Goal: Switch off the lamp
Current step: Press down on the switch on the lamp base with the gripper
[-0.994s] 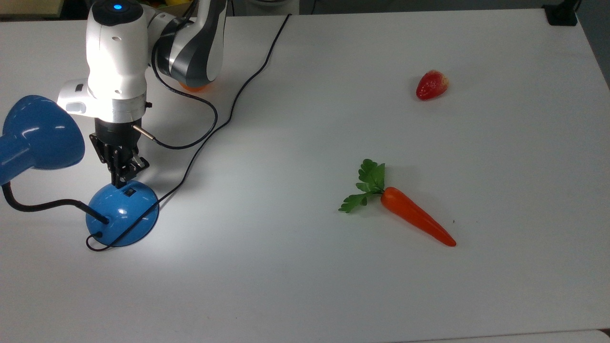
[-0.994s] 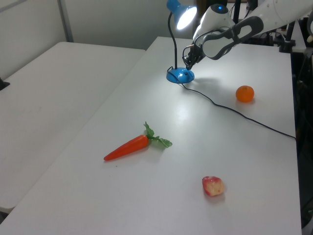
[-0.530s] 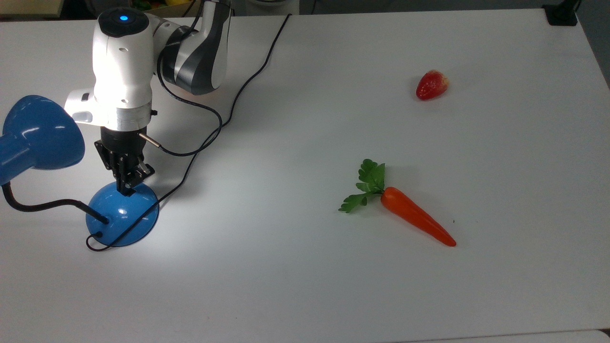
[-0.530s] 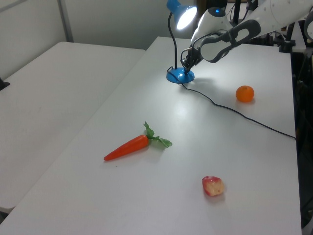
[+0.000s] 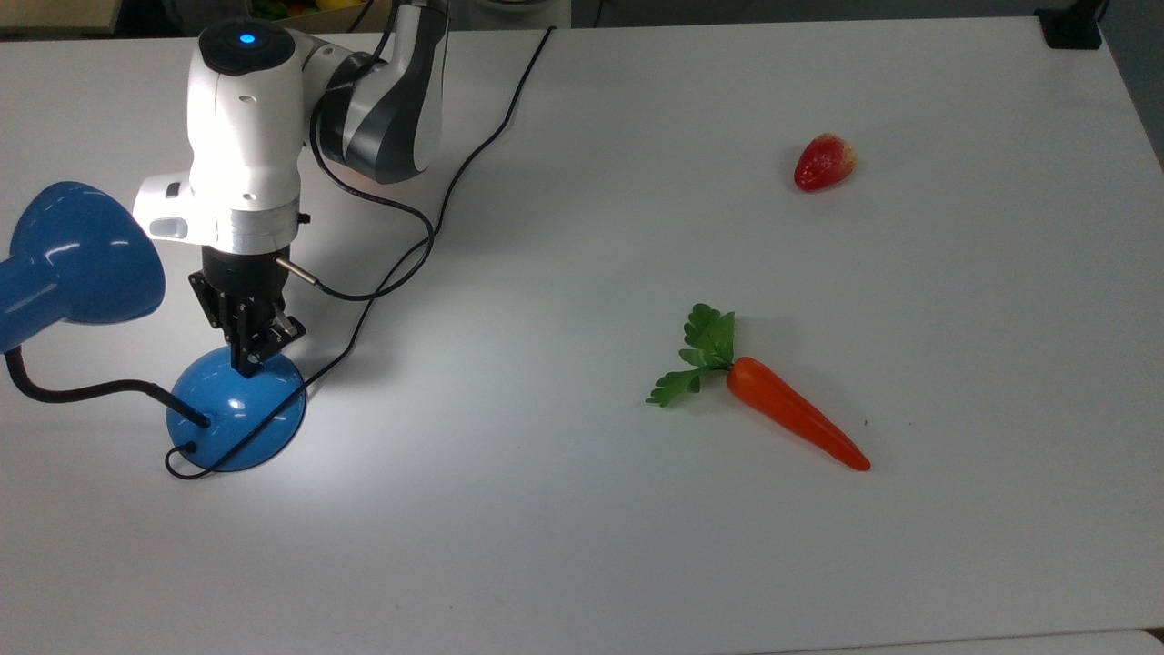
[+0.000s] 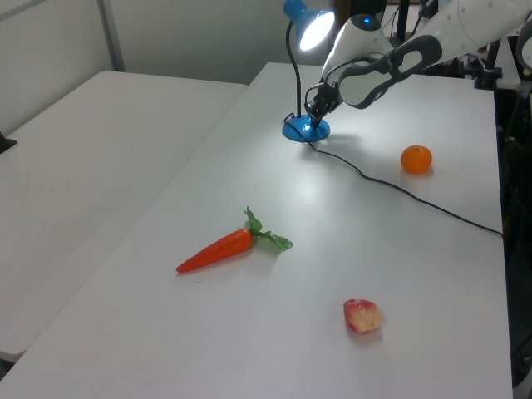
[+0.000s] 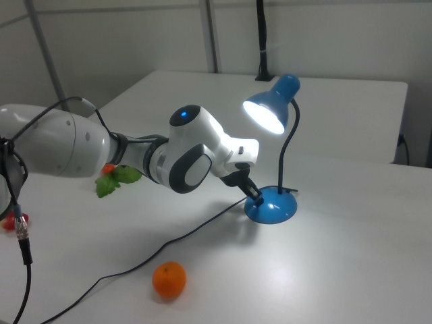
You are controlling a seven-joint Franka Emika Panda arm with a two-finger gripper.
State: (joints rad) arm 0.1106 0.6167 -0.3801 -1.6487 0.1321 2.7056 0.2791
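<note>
On lit lamp (image 5: 235,420) base, jaws closed, tips touching

lamp (image 5: 238,414): glossy blue shell, bright highlights on dome base + shade; neck matt black, looks rubbery
cord (image 5: 473,155): thin, black, smooth
arm (image 5: 245,118): smooth white plastic, semi-gloss; grey joint bands; bare metal ring at wrist
surface (image 5: 637,564): matt white, smooth
carrot (image 5: 796,423): shiny orange plastic, leaves matt green
</note>
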